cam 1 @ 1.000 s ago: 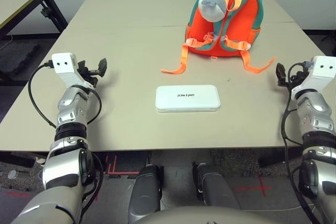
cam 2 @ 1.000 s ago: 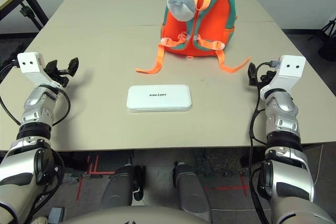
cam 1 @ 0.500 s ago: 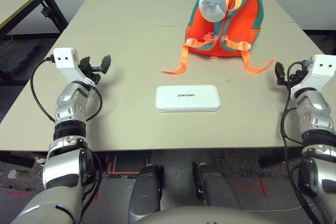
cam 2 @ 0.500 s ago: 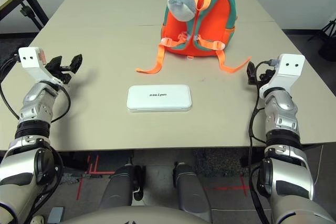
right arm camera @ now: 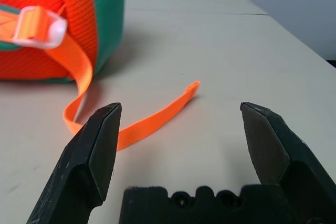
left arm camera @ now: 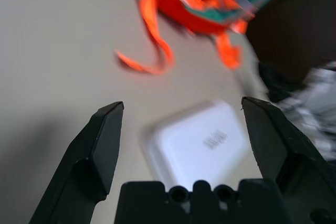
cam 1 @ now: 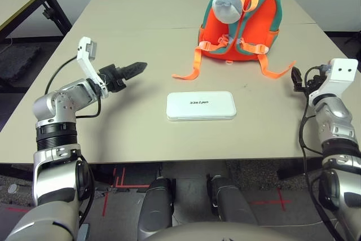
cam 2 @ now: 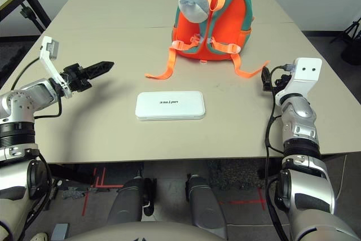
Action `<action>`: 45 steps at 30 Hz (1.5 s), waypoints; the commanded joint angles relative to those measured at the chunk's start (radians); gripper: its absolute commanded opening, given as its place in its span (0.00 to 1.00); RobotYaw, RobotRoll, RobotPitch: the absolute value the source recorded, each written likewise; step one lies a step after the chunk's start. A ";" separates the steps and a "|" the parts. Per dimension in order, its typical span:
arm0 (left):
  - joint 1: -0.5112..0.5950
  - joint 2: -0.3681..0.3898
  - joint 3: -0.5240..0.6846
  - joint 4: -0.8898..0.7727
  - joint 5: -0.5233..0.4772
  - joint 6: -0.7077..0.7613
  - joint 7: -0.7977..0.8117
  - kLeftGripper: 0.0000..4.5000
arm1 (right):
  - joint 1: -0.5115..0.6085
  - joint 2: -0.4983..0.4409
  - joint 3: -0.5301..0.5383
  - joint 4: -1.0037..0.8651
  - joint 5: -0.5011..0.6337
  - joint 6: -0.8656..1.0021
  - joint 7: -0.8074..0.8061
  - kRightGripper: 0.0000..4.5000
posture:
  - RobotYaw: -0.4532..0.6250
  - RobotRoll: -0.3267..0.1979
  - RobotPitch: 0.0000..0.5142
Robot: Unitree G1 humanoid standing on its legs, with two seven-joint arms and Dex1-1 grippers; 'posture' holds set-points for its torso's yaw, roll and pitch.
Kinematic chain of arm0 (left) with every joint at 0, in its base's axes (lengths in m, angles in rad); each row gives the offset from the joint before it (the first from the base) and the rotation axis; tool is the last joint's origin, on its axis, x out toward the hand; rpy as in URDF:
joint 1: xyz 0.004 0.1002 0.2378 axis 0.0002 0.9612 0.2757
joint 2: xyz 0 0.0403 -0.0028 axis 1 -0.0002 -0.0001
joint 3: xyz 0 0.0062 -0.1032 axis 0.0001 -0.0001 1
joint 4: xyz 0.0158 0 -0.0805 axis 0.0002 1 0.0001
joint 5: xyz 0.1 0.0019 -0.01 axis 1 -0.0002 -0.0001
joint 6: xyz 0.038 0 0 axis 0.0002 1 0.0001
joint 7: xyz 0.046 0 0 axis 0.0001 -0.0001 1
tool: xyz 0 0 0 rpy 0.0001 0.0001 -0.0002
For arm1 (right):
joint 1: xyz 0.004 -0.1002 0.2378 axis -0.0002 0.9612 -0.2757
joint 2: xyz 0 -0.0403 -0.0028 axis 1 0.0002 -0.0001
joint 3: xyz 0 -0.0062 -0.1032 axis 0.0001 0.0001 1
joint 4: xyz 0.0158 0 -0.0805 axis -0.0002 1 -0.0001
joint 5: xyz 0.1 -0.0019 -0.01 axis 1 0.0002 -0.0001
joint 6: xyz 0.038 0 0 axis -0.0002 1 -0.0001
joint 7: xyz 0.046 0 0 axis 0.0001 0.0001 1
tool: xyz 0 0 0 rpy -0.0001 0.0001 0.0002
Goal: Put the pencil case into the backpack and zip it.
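- we see the pencil case (cam 1: pixel 201 105) lying flat on the table (cam 1: pixel 130 26), near the front edge and about mid-width, its dark lettering facing up.
- the backpack (cam 1: pixel 241 20) sits at about one o'clock from the case, well apart from it, straps side up (teal trim around the orange body).
- a grey plush charm (cam 1: pixel 227 6) rests on the upper part of the backpack, towards its nine o'clock side.
- two loose orange straps trail onto the table: the left strap (cam 1: pixel 189 70) ends near the case's twelve o'clock edge without touching it, and the right strap (cam 1: pixel 276 71) runs out towards three o'clock.
- the left gripper (cam 1: pixel 134 69) hangs above the table at about ten o'clock from the case, pointing towards three o'clock; in the left wrist view its fingers (left arm camera: pixel 105 140) stand wide apart and hold nothing, with the case seen between them.
- the right gripper (cam 2: pixel 265 79) is at the table's three o'clock side, near the tip of the right strap; in the right wrist view its fingers (right arm camera: pixel 100 148) are spread wide, empty, and the strap end lies on the table between them, further off.
- both grippers are well apart from the case and the backpack.
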 commanded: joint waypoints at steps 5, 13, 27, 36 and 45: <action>-0.011 -0.025 0.018 0.043 -0.028 0.186 0.018 1.00 | 0.044 -0.039 0.067 -0.097 -0.043 0.051 0.076 0.99 | 0.32 0.62 0.23; -0.030 -0.040 -0.018 0.184 0.032 0.166 0.019 1.00 | 0.134 -0.127 0.177 -0.339 -0.078 0.171 0.247 0.99 | 0.28 0.62 0.21; -0.059 -0.068 -0.140 0.364 0.132 0.025 -0.054 1.00 | 0.181 -0.223 0.335 -0.609 -0.123 0.313 0.471 0.01 | 0.25 0.62 0.21; -0.067 -0.080 -0.166 0.381 0.164 0.013 -0.096 1.00 | 0.196 -0.178 0.423 -0.678 -0.128 0.377 0.531 0.01 | 0.25 0.62 0.21; -0.078 -0.077 -0.176 0.391 0.180 0.011 -0.131 1.00 | 0.200 -0.151 0.474 -0.697 -0.145 0.396 0.554 0.01 | 0.26 0.62 0.21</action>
